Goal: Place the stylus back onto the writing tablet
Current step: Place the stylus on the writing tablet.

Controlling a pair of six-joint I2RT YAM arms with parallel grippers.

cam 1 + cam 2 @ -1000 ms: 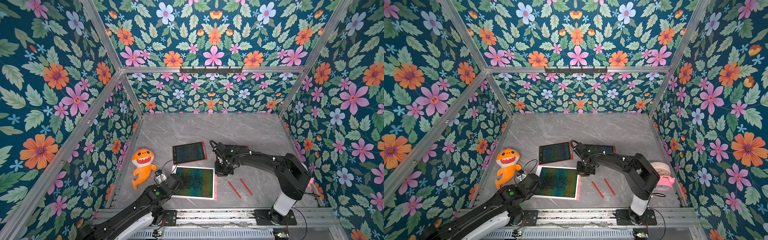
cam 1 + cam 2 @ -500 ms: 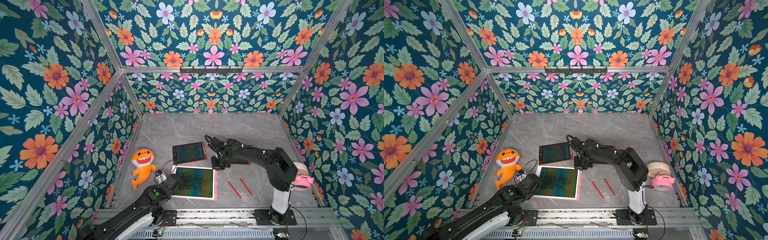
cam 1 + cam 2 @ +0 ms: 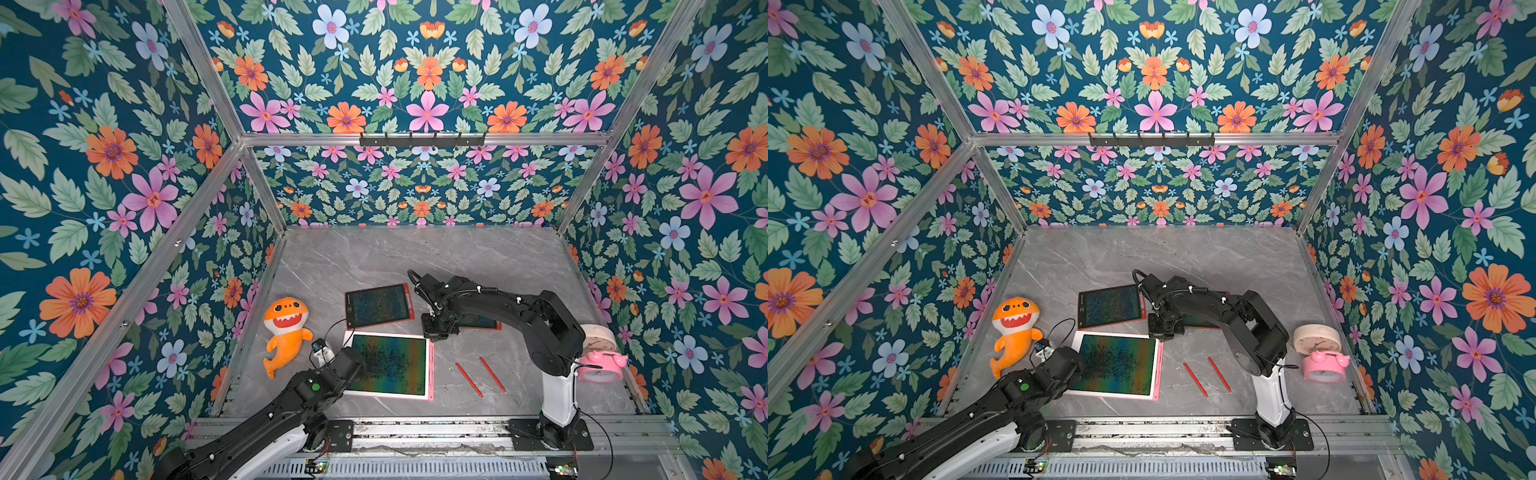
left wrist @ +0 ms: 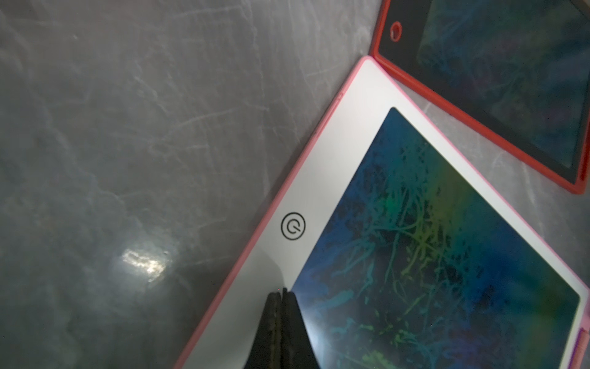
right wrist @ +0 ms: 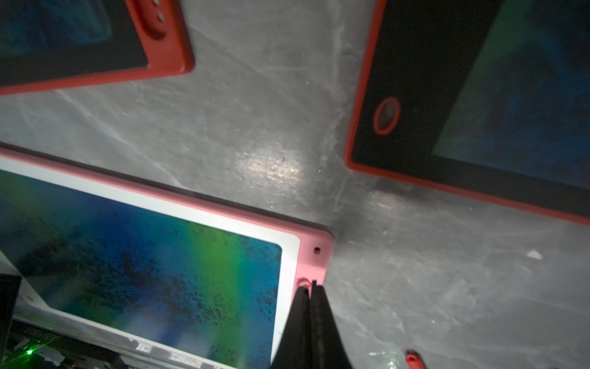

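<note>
Your right end effector (image 5: 309,287) is clenched on nothing, its tips over the far right corner of the pink writing tablet (image 3: 390,365). Your left end effector (image 4: 281,292) is clenched and empty too, over that tablet's left border beside the power symbol. The tablet lies near the desk's (image 3: 415,257) front edge, by the arm bases. A red stylus (image 3: 468,380) and a second red stylus (image 3: 492,374) lie on the desk toward its right edge, near the tablet but apart from it. A red-framed tablet (image 3: 379,306) lies behind.
</note>
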